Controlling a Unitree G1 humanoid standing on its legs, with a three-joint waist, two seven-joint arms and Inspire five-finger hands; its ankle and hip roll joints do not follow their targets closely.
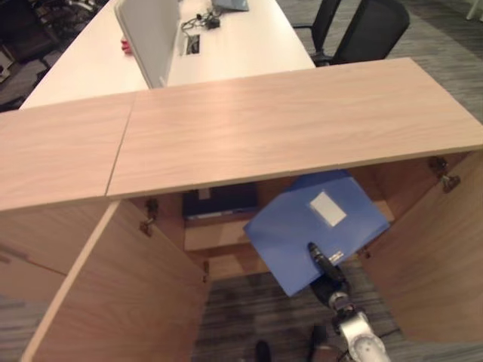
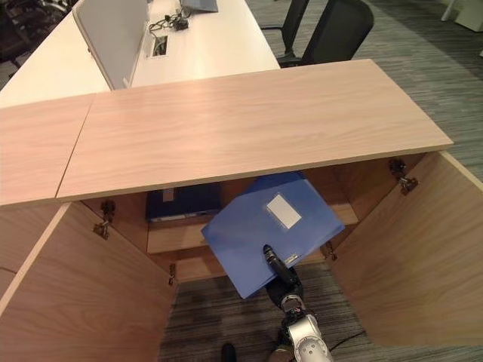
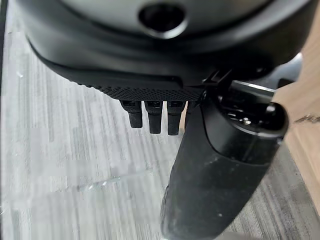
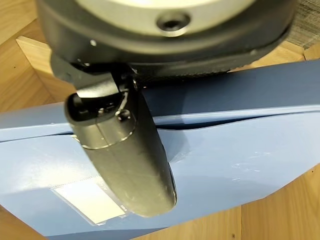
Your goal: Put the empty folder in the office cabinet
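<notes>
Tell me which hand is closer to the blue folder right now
Right. The right hand grips the blue folder at its near edge, thumb on top, at the open cabinet. The left hand hangs apart, over the carpet.

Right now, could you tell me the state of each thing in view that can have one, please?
Blue folder: closed, tilted, held at the cabinet opening, not yet on a shelf.
Right hand: shut on the folder, thumb on its cover.
Left hand: holds nothing, over the carpet.
Cabinet doors: both open.
Dark folder: lying flat on the cabinet's upper shelf.
Office chair: unoccupied, beside the white desk.
</notes>
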